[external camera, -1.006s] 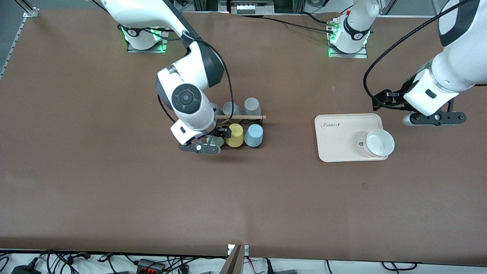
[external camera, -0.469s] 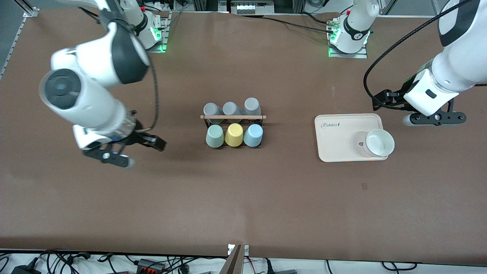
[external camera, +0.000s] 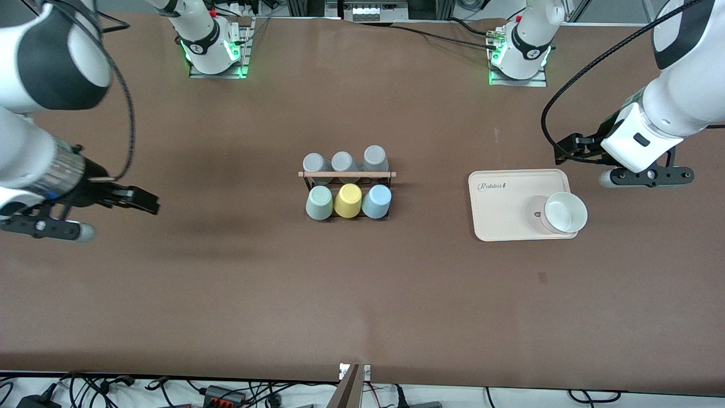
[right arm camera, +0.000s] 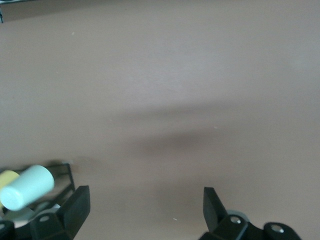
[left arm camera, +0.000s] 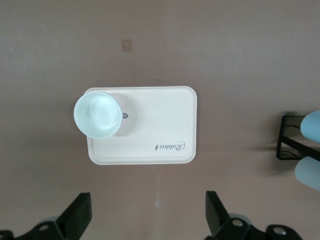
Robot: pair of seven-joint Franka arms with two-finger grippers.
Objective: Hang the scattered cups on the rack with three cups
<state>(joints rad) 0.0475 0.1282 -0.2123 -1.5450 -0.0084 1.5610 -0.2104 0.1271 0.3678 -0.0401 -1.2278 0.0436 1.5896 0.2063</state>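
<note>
The black wire rack (external camera: 346, 174) with its wooden rod stands mid-table. The mint green cup (external camera: 319, 203), a yellow cup (external camera: 348, 200) and the light blue cup (external camera: 376, 202) sit in its row nearer the front camera. Three grey cups (external camera: 343, 162) fill the farther row. My right gripper (external camera: 42, 228) is open and empty over bare table at the right arm's end, well away from the rack. In the right wrist view (right arm camera: 145, 210) the mint cup (right arm camera: 27, 187) shows at the edge. My left gripper (external camera: 645, 177) is open and empty and waits beside the tray; its fingers (left arm camera: 80, 215) stand wide apart.
A beige tray (external camera: 504, 209) lies toward the left arm's end with a white bowl (external camera: 564, 213) on it. They also show in the left wrist view, tray (left arm camera: 150, 150) and bowl (left arm camera: 98, 114). Cables lie along the table's edges.
My right gripper has left the mint green cup on the rack and swung away toward the right arm's end of the table. The left arm has not moved.
</note>
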